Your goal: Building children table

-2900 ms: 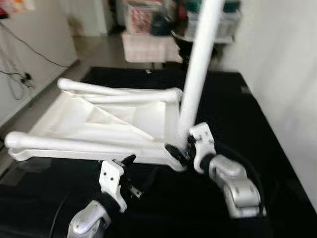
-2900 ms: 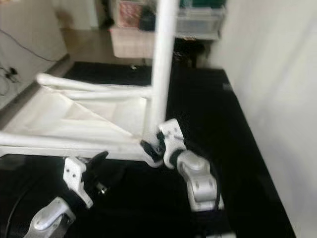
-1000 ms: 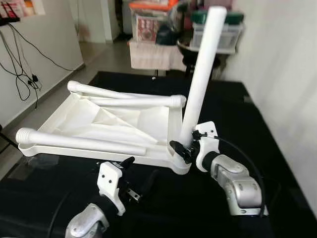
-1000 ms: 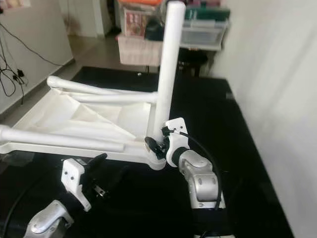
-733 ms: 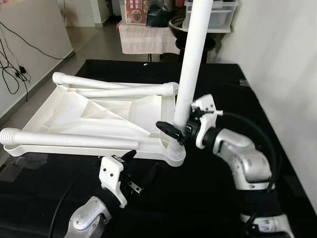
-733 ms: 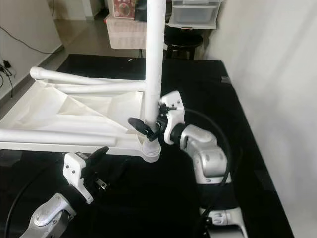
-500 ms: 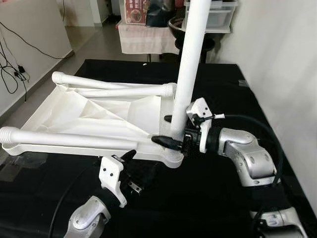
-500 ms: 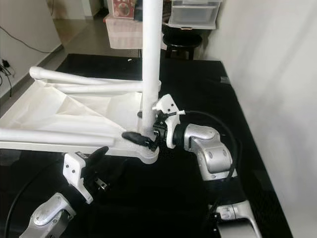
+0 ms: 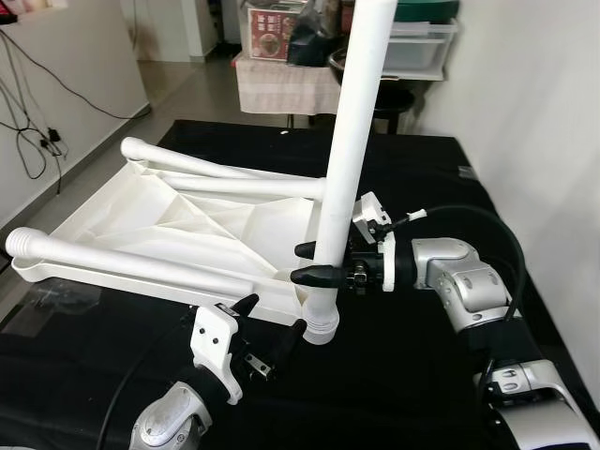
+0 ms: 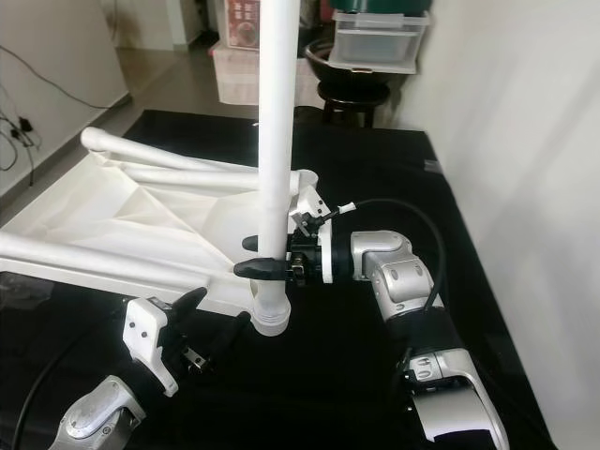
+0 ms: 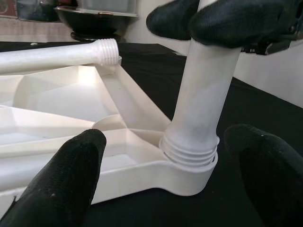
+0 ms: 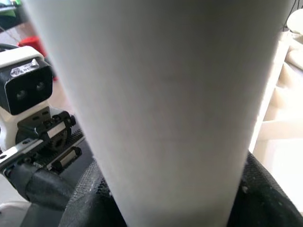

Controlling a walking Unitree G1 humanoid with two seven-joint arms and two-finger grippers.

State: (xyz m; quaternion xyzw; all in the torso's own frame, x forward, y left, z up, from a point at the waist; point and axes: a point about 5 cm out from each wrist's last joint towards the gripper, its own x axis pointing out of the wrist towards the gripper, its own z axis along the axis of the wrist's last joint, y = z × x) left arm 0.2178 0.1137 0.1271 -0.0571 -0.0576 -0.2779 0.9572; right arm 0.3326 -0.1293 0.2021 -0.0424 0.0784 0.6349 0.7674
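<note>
Right gripper fingers clamp the leg low, near its threads; left gripper fingers spread. Plastic looks light, stiff, slick.

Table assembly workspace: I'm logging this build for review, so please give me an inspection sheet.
Surface: black mat.
Job's things: upside-down white tabletop; upright leg in its near corner socket; three loose legs lying across it.
Clutter: nothing seen.
Grippers: right gripper clasps the upright leg low down; left gripper open, fingers either side of the socket.
Cables: black cable on right arm; wall wires.
Surroundings: storage bins, white wall.
</note>
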